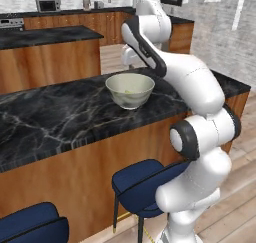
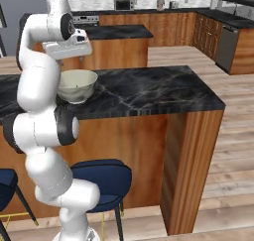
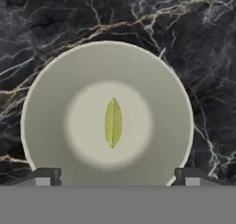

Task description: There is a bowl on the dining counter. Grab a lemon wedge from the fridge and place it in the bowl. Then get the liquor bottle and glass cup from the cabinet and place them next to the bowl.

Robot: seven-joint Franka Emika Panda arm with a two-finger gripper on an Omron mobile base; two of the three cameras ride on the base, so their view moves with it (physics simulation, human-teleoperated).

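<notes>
Lemon wedge [image 3: 113, 122] lies at bowl [image 3: 55, 85] centre. My gripper [image 3: 117, 177] hangs above, fingertips spread at 8 and 4 o'clock, empty. Risk: clipping the rim on a careless retreat.

You are looking at a glossy white robot arm [image 1: 200, 87] built of rounded, bulbous segments, with dark grey to black bands at its joints. Its boxy white hand [image 2: 67, 46] ends in two small dark, square-tipped fingers [image 3: 46, 176].

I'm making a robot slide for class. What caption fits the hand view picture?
Looking straight down: a lemon wedge lies in the middle of the pale bowl on the black marble counter.
</notes>
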